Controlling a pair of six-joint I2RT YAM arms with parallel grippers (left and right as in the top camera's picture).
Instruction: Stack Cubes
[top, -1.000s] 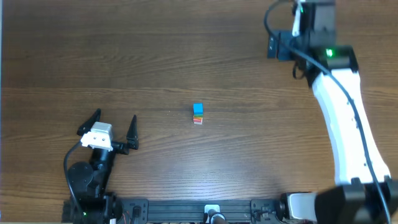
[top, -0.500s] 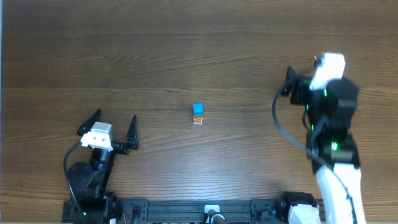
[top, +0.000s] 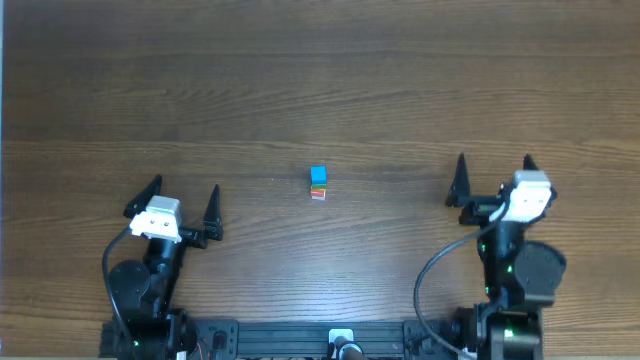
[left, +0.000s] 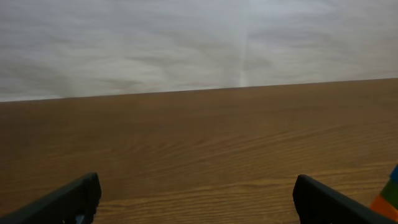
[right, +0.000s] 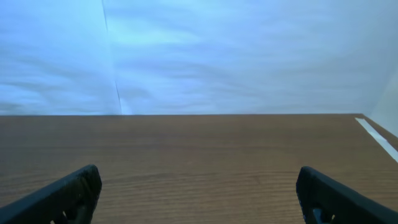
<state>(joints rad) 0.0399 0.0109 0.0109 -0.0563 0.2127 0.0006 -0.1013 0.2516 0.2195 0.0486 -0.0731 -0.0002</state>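
Cube stack (top: 318, 184) stood near middle of desk (top: 300, 80); blue cube (top: 318, 175) on top, green cube (top: 318, 194) beneath; lower colours hard to separate. Left gripper (top: 184, 186) sat toward desk's near-left corner, fingers spread wide, holding nothing; right gripper (top: 494, 160) sat toward near-right corner, fingers likewise spread, empty; stack between them, well apart from both.

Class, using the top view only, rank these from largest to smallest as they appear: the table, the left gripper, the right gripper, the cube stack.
1. table, by far the largest.
2. left gripper and right gripper: both open, and they look alike, so I leave them tied.
3. cube stack, the smallest.
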